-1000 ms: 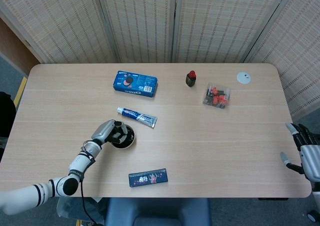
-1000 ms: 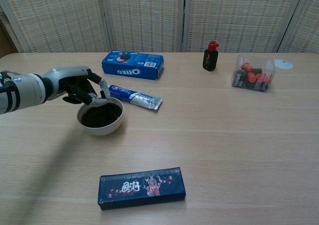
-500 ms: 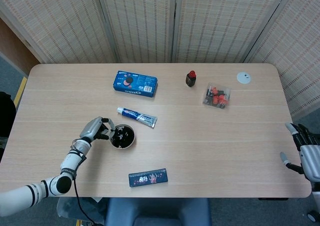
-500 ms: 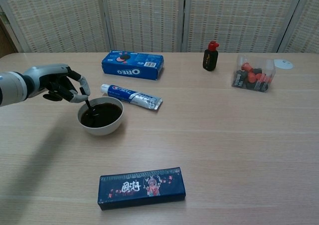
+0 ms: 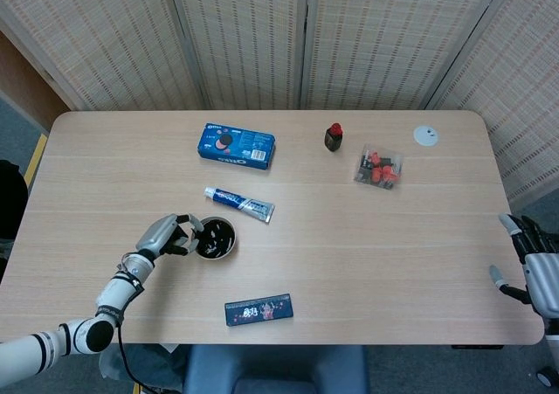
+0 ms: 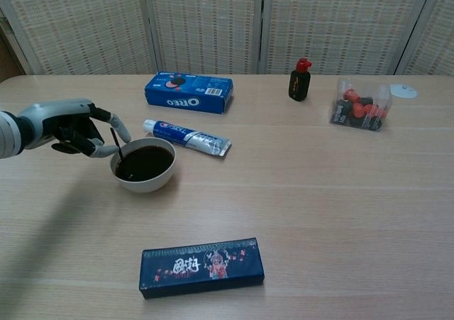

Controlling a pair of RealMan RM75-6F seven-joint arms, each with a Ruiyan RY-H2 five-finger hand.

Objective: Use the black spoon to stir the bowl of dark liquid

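Beside the bowl (image 6: 144, 166) of dark liquid, black spoon (image 6: 115, 144) pinched by the left hand (image 6: 74, 127), tip dipped at the rim, right hand (image 5: 533, 263) held off-table, fingers spread.

Setting is looking like a staged test area in a lab or office. A pale wood-laminate table (image 5: 349, 263) is standing before woven folding screens (image 5: 306, 36) that are closing off the background. Unrelated props are lying scattered: Oreo box (image 6: 189, 92), toothpaste tube (image 6: 186, 138), small black bottle (image 6: 301, 79), clear tub of red-and-black pieces (image 6: 360, 105), dark printed box (image 6: 201, 267).
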